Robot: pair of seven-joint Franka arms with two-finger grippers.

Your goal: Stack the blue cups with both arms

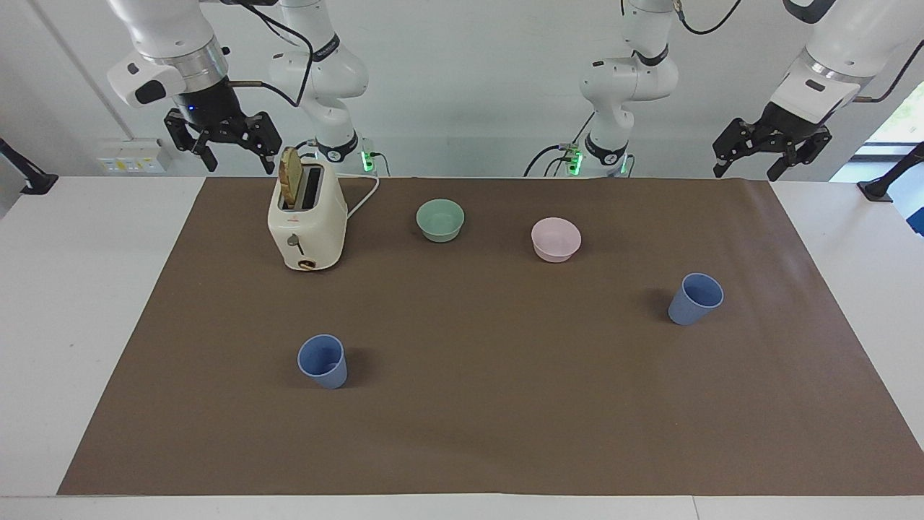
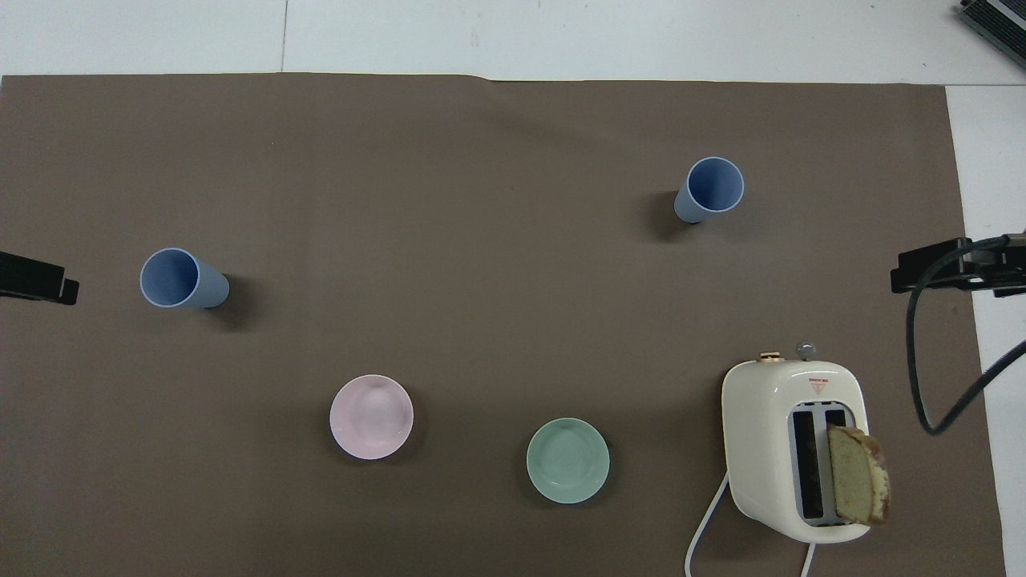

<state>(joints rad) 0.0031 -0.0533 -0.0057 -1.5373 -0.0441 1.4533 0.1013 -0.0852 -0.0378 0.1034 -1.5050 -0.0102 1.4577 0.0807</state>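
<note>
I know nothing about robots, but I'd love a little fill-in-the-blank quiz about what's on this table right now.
1. The number of blue cups standing on the brown mat is ____.
2. A slice of bread sticks out of the ____.
3. The pink bowl sits beside a bowl coloured ____.
4. The left gripper and right gripper both hang in the air holding ____.

Missing words: two; toaster; green; nothing

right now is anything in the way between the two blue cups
Nothing visible. Bare mat lies between the cup at the right arm's end and the cup at the left arm's end; bowls and toaster sit nearer the robots.
</note>
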